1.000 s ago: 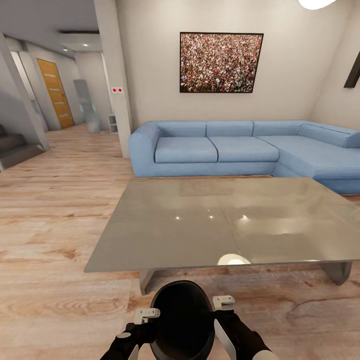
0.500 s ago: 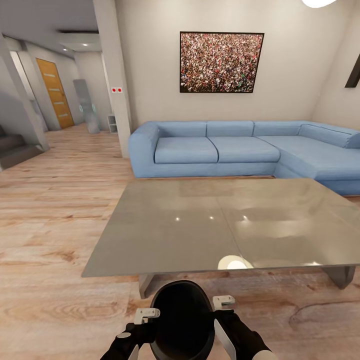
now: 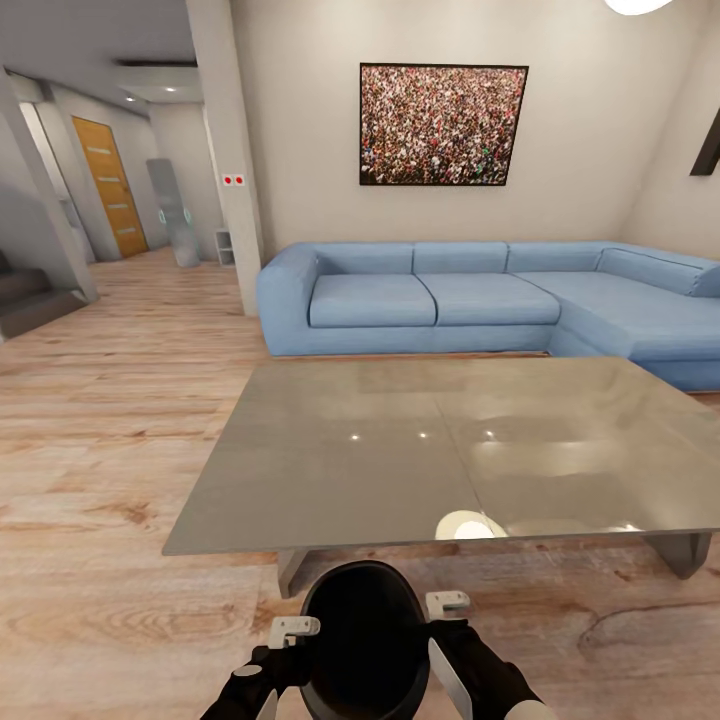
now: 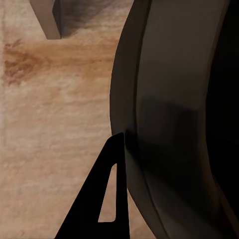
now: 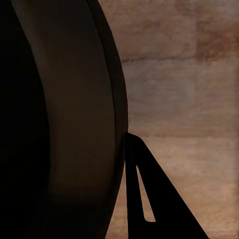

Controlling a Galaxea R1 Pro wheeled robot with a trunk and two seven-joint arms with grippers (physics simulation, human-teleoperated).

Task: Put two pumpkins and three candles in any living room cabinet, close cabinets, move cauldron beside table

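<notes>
I hold a black round cauldron (image 3: 365,640) low in front of me, above the wooden floor. My left gripper (image 3: 290,632) is shut on its left rim and my right gripper (image 3: 448,605) on its right rim. In the left wrist view a dark finger (image 4: 107,199) lies against the cauldron's outer wall (image 4: 174,119). The right wrist view has another finger (image 5: 149,199) pressed to the wall (image 5: 64,119). The grey glossy table (image 3: 400,450) stands just beyond the cauldron, its near edge close. The pumpkins, candles and cabinet are out of view.
A blue corner sofa (image 3: 470,295) runs behind the table, under a framed picture (image 3: 443,125). A pillar (image 3: 228,150) stands left of the sofa, with a hallway, an orange door (image 3: 110,185) and stairs (image 3: 30,295) beyond. Open wood floor (image 3: 110,450) lies left of the table.
The whole view has crept slightly toward the table, so the camera has moved. The cauldron stays held the same way between both grippers.
</notes>
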